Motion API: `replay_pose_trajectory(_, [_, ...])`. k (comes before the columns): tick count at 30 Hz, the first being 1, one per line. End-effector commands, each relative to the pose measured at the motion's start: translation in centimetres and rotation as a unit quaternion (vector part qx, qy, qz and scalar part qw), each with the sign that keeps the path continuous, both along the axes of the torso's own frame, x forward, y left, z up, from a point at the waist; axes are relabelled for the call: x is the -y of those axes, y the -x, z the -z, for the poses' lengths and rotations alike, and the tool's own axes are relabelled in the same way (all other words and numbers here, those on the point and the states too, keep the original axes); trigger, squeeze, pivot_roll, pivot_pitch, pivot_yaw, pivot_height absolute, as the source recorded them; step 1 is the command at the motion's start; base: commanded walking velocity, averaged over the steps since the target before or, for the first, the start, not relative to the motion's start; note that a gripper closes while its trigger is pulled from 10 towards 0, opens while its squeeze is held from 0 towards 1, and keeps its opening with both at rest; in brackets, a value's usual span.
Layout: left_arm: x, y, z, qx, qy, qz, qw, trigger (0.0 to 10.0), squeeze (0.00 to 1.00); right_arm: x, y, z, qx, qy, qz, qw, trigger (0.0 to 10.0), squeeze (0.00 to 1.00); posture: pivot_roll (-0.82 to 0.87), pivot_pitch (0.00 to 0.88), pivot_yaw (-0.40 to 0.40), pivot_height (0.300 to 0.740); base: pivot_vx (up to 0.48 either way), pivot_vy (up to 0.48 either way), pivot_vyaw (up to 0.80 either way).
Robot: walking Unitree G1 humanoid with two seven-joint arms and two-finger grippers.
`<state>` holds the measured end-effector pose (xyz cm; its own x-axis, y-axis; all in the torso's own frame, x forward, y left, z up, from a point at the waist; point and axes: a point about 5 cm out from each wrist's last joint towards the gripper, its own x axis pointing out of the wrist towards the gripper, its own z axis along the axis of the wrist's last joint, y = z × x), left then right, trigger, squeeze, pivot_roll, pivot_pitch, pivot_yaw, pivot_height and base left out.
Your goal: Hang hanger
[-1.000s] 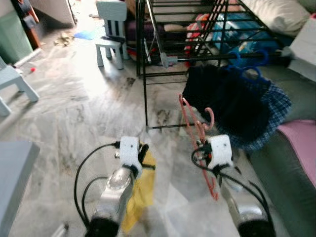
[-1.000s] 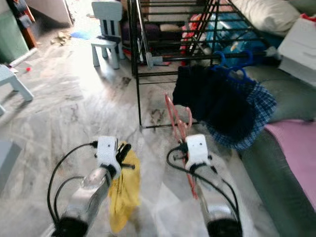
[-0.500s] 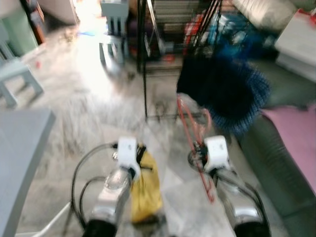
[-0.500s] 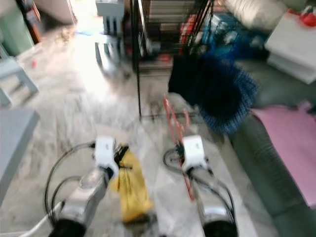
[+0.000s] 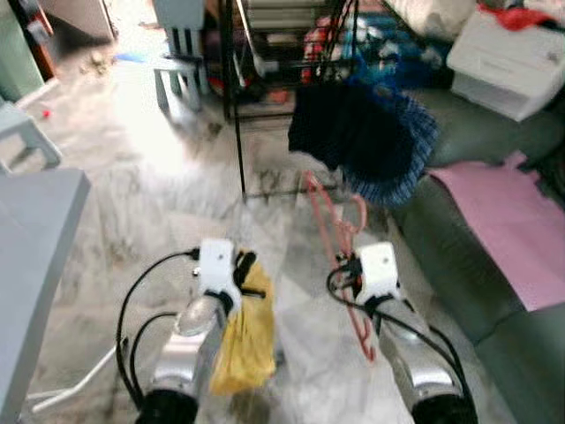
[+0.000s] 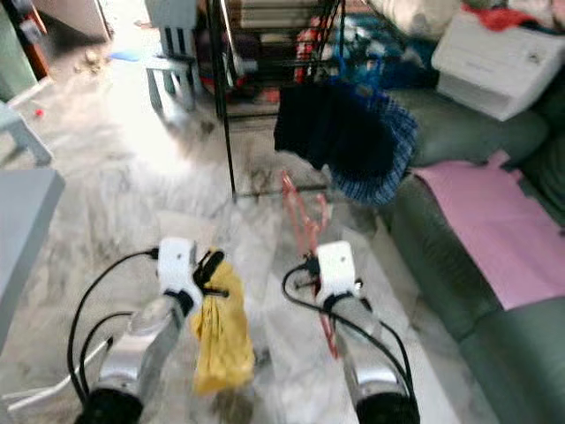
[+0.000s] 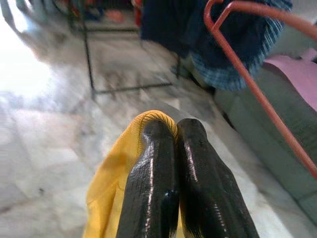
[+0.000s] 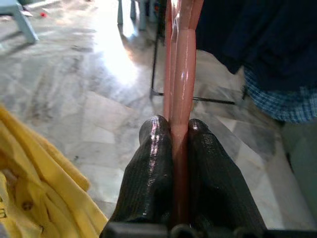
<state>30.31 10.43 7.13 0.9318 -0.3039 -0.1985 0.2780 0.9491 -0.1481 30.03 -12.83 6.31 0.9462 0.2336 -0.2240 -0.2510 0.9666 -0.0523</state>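
Hanger carried away from the rack

Right tool pinches the pink hanger, its long axis pointing ahead at the drying rack, seemingly well apart; left tool pinches yellow cloth.

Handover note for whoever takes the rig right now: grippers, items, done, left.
Left gripper: shut on yellow garment, held low above the floor.
Right gripper: shut on pink hanger, hook end pointing toward the black drying rack.
Rack stands ahead with dark clothes on it, green sofa to the right.
Done: both items in hand.
Left: garment not yet on the hanger; hanger not yet on the rack.
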Motion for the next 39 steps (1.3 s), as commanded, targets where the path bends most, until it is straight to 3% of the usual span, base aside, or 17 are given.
replay_pose_trajectory(1, [0.7, -0.8, -1.6, 0.040, -0.015, 0.025, 0.999, 10.0, 0.00, 0.2, 0.0, -0.3, 0.004, 0.003, -0.001, 1.000, 10.0, 0.00, -0.03, 0.078, -0.007, 0.740, 0.000, 0.000, 0.00])
replay_pose_trajectory(2, [0.6, -1.1, -1.9, 0.054, -0.032, 0.035, 0.997, 10.0, 0.00, 0.2, 0.1, -0.1, -0.002, 0.005, -0.005, 1.000, 10.0, 0.00, -0.03, 0.078, -0.007, 0.740, 0.000, 0.000, 0.00])
replay_pose_trajectory(5, [0.5, -2.2, -2.5, 0.059, -0.035, 0.037, 0.997, 10.0, 0.00, 0.1, 0.4, 0.1, -0.011, 0.014, -0.030, 0.999, 10.0, 0.00, -0.03, 0.082, -0.005, 0.740, 0.000, 0.000, 0.00])
replay_pose_trajectory(6, [0.6, -3.3, -3.6, 0.078, -0.036, 0.042, 0.995, 10.0, 0.00, 0.3, 0.7, 0.2, -0.019, 0.018, -0.047, 0.999, 10.0, 0.00, -0.03, 0.083, -0.002, 0.740, 0.000, 0.000, 0.00])
replay_pose_trajectory(9, [0.6, -4.0, -4.4, 0.093, -0.045, 0.048, 0.993, 10.0, 0.00, 0.6, 0.9, 0.3, -0.027, 0.022, -0.055, 0.998, 10.0, 0.00, -0.03, 0.082, 0.000, 0.740, 0.000, 0.000, 0.00])
replay_pose_trajectory(10, [0.5, -5.2, -5.5, 0.109, -0.066, 0.044, 0.991, 10.0, 0.00, 1.0, 1.0, 0.1, -0.032, 0.044, -0.068, 0.996, 10.0, 0.00, -0.03, 0.080, 0.004, 0.740, 0.000, 0.000, 0.00])
replay_pose_trajectory(12, [0.5, -5.7, -6.0, 0.115, -0.073, 0.042, 0.990, 10.0, 0.00, 1.2, 1.1, -0.1, -0.031, 0.048, -0.075, 0.996, 10.0, 0.00, -0.03, 0.080, 0.004, 0.740, 0.000, 0.000, 0.00])
replay_pose_trajectory(13, [0.3, -6.7, -7.3, 0.129, -0.101, 0.044, 0.985, 10.0, 0.00, 1.4, 1.4, -0.7, -0.033, 0.050, -0.100, 0.993, 10.0, 0.00, -0.04, 0.082, 0.015, 0.740, 0.000, 0.000, 0.00])
replay_pose_trajectory(15, [0.2, -7.3, -8.4, 0.148, -0.122, 0.054, 0.980, 10.0, 0.00, 2.2, 2.0, -1.3, -0.034, 0.064, -0.132, 0.989, 10.0, 0.00, -0.05, 0.083, 0.027, 0.740, 0.000, 0.000, 0.00])
replay_pose_trajectory(24, [-0.2, -7.3, -7.8, 0.161, -0.120, 0.080, 0.976, 10.0, 0.00, 4.7, 4.5, -2.0, -0.073, 0.064, -0.222, 0.970, 10.0, 0.00, -0.07, 0.096, 0.047, 0.740, 0.000, 0.000, 0.00])
replay_pose_trajectory(25, [-0.2, -7.4, -7.8, 0.167, -0.146, 0.087, 0.971, 10.0, 0.00, 5.2, 4.9, -2.3, -0.086, 0.068, -0.243, 0.964, 10.0, 0.00, -0.07, 0.098, 0.047, 0.740, 0.000, 0.000, 0.00])
replay_pose_trajectory(29, [-0.4, -7.5, -8.0, 0.180, -0.186, 0.094, 0.961, 10.0, 0.00, 5.6, 5.3, -2.9, -0.096, 0.071, -0.269, 0.956, 10.0, 0.00, -0.07, 0.099, 0.046, 0.740, 0.000, 0.000, 0.00])
replay_pose_trajectory(34, [-0.7, -7.9, -8.9, 0.192, -0.174, 0.087, 0.962, 10.0, 0.00, 5.9, 5.2, -3.4, -0.101, 0.081, -0.287, 0.949, 10.0, 0.00, -0.07, 0.098, 0.043, 0.740, 0.000, 0.000, 0.00])
replay_pose_trajectory(39, [0.0, -7.7, -9.4, 0.208, -0.172, 0.120, 0.956, 10.0, 0.00, 5.5, 5.0, -3.2, -0.094, 0.086, -0.283, 0.951, 10.0, 0.00, -0.07, 0.098, 0.039, 0.740, 0.000, 0.000, 0.00])
